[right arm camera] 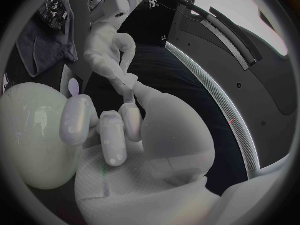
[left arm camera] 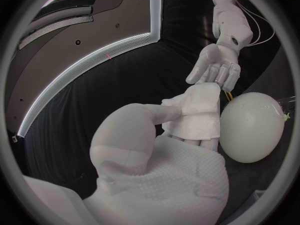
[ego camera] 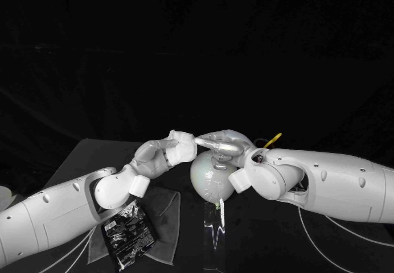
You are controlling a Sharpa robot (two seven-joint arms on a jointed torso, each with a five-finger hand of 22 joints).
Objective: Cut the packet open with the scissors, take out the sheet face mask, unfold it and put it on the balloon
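The sheet face mask (ego camera: 184,145) sits above the balloon (ego camera: 207,181), just to the side of its top, as a folded white wad. We see the left hand (ego camera: 156,158) holding it, with fingers wrapped round the lower part of the wad and the upper part standing free. In the left wrist view the mask (left arm camera: 197,112) hangs close beside the balloon (left arm camera: 250,127), and we cannot tell whether the two touch.

The right hand (ego camera: 223,143) hovers over the balloon's top. One finger is stretched out toward the mask and its tip meets the mask's side. We cannot tell whether the hand pinches the mask or only touches it.

The balloon is pale and rounded, and stands on a clear stand (ego camera: 213,239).

On the left arm's side of the balloon, lower down, a grey cloth is under the black packet (ego camera: 127,227), which lies flat. We cannot make out whether anything is inside the packet.
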